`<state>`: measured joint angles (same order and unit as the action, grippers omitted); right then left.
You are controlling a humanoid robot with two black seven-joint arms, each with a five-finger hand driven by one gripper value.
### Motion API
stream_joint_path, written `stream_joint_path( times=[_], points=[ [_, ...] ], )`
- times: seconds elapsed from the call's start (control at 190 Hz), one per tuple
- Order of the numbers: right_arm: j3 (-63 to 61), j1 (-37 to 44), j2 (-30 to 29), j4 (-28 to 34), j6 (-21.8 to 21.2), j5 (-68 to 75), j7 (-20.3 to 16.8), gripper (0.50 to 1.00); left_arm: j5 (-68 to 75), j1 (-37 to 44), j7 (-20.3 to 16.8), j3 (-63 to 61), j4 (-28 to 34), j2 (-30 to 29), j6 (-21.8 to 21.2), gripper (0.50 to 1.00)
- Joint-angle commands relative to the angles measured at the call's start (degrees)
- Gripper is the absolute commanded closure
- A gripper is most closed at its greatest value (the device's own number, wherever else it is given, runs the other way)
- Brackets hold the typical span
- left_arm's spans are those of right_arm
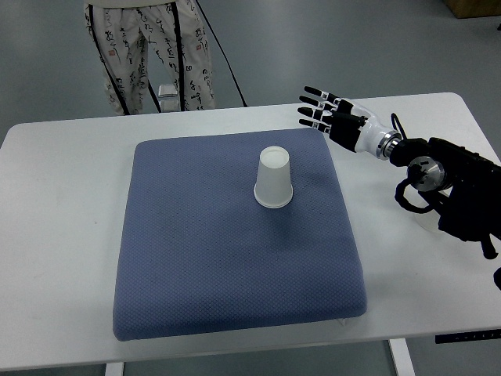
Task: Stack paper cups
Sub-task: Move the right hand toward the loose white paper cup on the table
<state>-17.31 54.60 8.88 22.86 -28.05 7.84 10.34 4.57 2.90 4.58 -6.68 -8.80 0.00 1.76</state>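
Observation:
A white paper cup point(273, 180) stands upside down on the blue cushion mat point(203, 258), a little right of the mat's middle toward its far side. My right hand point(317, 110) hovers over the mat's far right corner, up and to the right of the cup and apart from it. Its fingers are stretched out flat, pointing left, and hold nothing. The right arm point(446, 176) comes in from the picture's right edge. No left arm shows.
The mat lies on a white table point(55, 235). A person in patterned trousers point(149, 55) stands behind the table's far edge at the upper left. A dark cable point(227, 63) hangs beside them.

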Motion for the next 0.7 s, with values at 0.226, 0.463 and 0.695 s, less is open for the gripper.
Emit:
stream_joint_path(
  times=[0.226, 0.463, 0.695],
  points=[
    [0.2, 0.1, -0.2, 0.1, 0.1, -0.5, -0.2, 0.585, 0.0, 0.3, -0.4, 0.0, -0.1, 0.0, 0.0, 0.5],
    [-0.1, 0.2, 1.0, 0.1, 0.9, 0.3, 0.0, 0.585, 0.0, -1.4, -0.4, 0.0, -0.1, 0.0, 0.0, 0.5],
    [-2.8, 0.3, 3.5, 0.1, -0.7, 0.2, 2.9, 0.585, 0.0, -1.4, -0.4, 0.0, -0.1, 0.0, 0.0, 0.5]
  ],
)
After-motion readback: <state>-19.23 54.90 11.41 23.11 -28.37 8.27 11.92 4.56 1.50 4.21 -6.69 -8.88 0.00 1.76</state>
